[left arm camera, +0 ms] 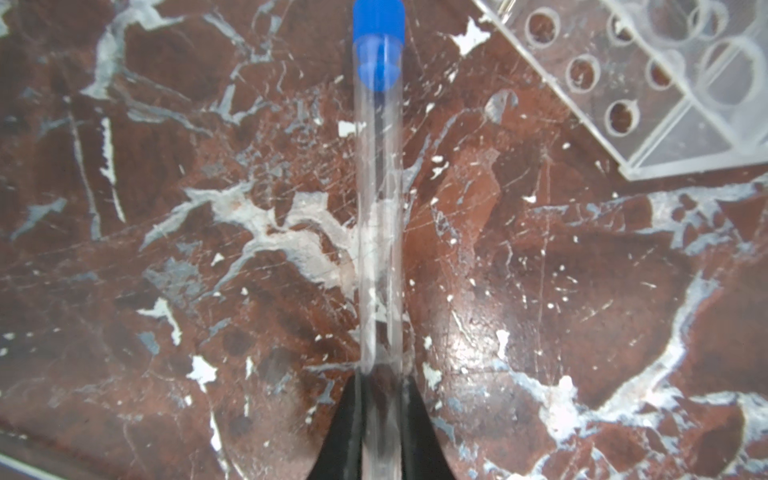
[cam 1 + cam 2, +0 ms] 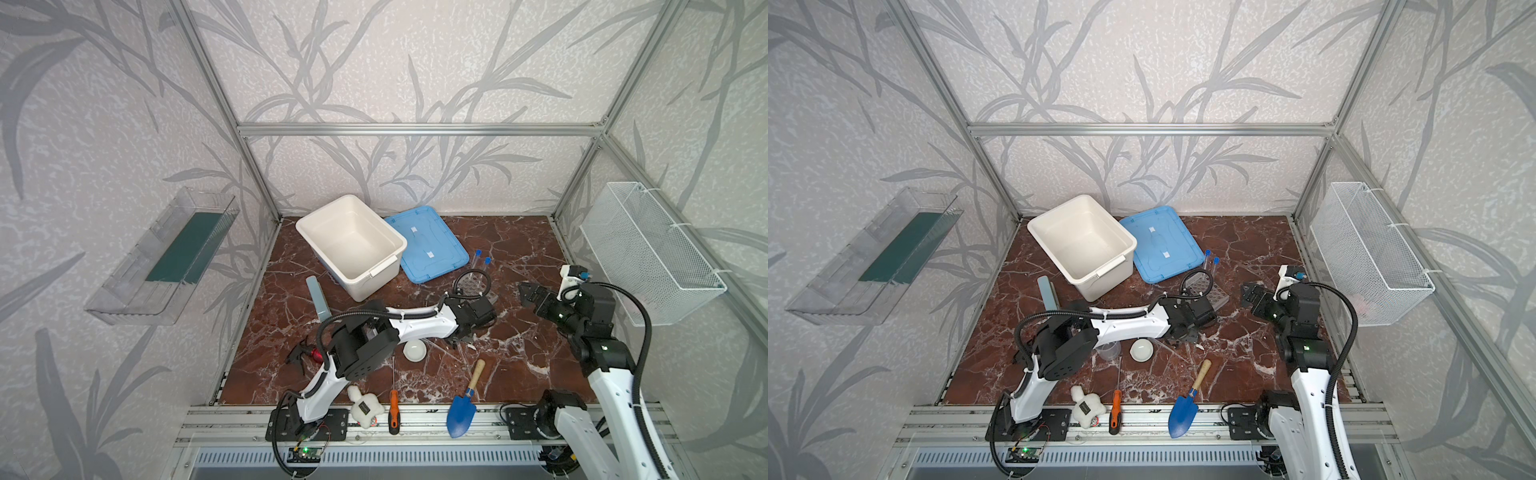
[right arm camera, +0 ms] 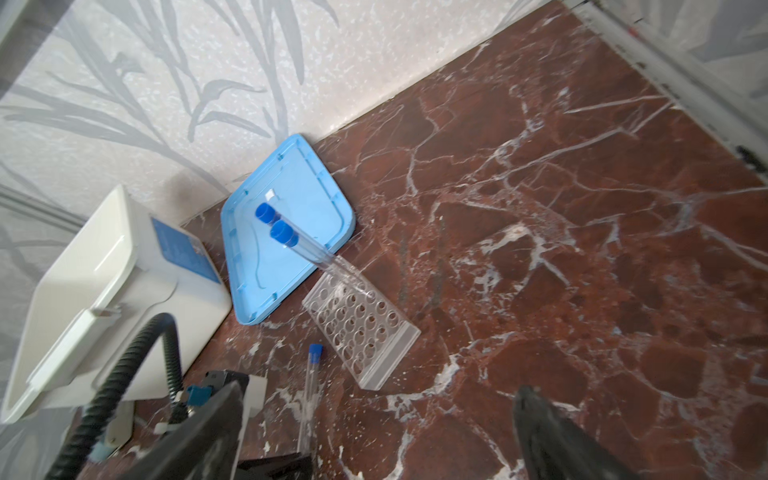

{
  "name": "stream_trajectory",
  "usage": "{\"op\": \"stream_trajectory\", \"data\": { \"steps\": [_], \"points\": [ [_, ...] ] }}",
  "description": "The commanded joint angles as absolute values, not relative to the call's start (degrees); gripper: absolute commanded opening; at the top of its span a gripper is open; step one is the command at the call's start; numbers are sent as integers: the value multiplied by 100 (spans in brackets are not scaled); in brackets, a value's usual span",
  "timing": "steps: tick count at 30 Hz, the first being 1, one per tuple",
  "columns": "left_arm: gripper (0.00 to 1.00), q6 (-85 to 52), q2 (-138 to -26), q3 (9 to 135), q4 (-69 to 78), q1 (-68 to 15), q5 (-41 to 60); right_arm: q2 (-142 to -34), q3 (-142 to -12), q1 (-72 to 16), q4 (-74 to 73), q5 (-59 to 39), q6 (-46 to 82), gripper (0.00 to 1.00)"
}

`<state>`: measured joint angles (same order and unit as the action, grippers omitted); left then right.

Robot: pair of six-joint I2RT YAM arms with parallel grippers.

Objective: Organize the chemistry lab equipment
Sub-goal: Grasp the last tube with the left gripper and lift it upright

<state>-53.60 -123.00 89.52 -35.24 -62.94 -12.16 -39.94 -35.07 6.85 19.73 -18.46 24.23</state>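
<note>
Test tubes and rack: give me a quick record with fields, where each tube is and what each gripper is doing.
Rack: clear plastic grid rack, on the red marble table beside the light blue lid
In rack: two clear blue-capped test tubes, leaning
Loose: third clear blue-capped test tube, lying on the table near the rack
Left gripper: closed on the loose tube's uncapped end
Right gripper: open, empty

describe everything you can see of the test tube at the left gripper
The test tube is long, clear and looks empty, closed with a blue cap. It lies flat on the marble table, cap pointing away from the left gripper, whose fingers pinch its closed end. The clear rack sits close by, not touching.
</note>
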Motion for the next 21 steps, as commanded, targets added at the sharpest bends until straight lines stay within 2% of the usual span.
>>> {"op": "stream_trajectory", "data": {
  "steps": [1,8,13,15,17,21],
  "points": [
    [10,-5466,-11922,8479,-3296,-6223,-1193,-4123,-3506,703,1597,-2534,2461,99],
    [10,-5249,-10930,7254,-1928,-6149,-1533,-4326,-3454,703,1358,-2849,2544,99],
    [10,-4393,-10136,6236,-156,-6130,-1434,-4640,-3340,679,455,-4079,2868,99],
    [10,-4089,-9805,5866,500,-6125,-1283,-4803,-3400,568,321,-4285,2966,99],
    [10,-3793,-9511,5548,1032,-6085,-1076,-4974,-3601,296,544,-4160,2769,99],
    [11,-3306,-9169,5347,1143,-6081,-1053,-5379,-4134,-513,1148,-3517,2308,100]
  ]
}}
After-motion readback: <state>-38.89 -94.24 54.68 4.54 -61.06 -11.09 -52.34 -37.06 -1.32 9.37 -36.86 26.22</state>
